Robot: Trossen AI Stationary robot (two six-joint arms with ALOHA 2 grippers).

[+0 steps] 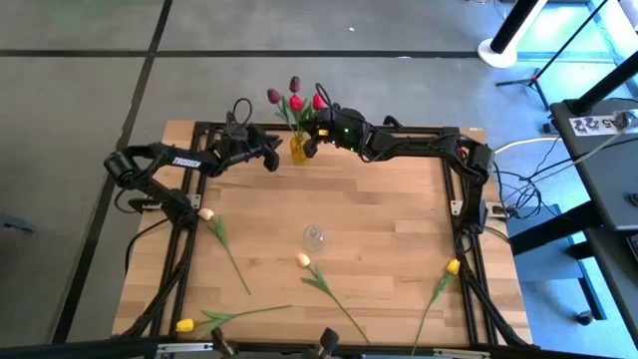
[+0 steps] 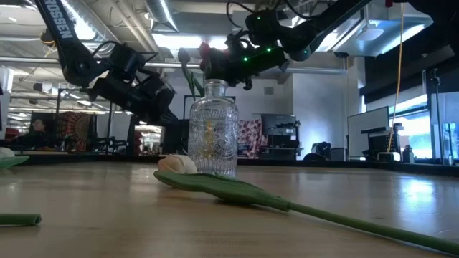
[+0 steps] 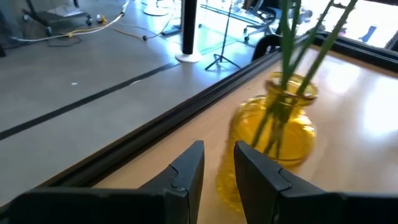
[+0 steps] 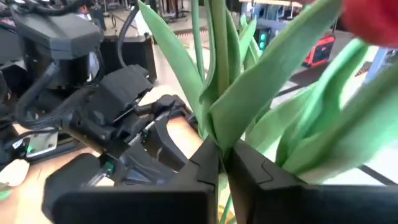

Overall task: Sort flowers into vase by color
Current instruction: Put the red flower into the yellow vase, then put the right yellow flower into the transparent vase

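A yellow glass vase (image 1: 297, 150) stands near the table's far edge with red and dark purple tulips (image 1: 294, 97) in it. Its stems (image 3: 280, 93) drop through the vase mouth. My right gripper (image 1: 315, 140) is just right of the vase, above its mouth, shut on tulip greenery. My left gripper (image 3: 219, 158) hovers just left of the vase (image 3: 277, 124), its fingers a narrow gap apart with nothing between them. A clear glass vase (image 1: 314, 237) stands mid-table. Two peach tulips (image 1: 302, 260), (image 1: 206, 213) and two yellow tulips (image 1: 454, 266), (image 1: 184, 325) lie flat on the wood. My right gripper (image 4: 222, 158) pinches a green stem and leaf base (image 4: 214, 124) between its two fingers. The greenery rises upright past the fingers to a red head (image 4: 373, 18). The stem below the fingers is hidden by the gripper in its own wrist view, but the left wrist view shows the stems running down into the vase.
A dark metal frame (image 1: 454, 170) runs along the table's far and side edges. In the low view the clear vase (image 2: 213, 132) stands behind a peach tulip (image 2: 178, 163), whose stem (image 2: 301, 208) lies toward the near right. Bare wood (image 1: 389, 214) lies between the two vases.
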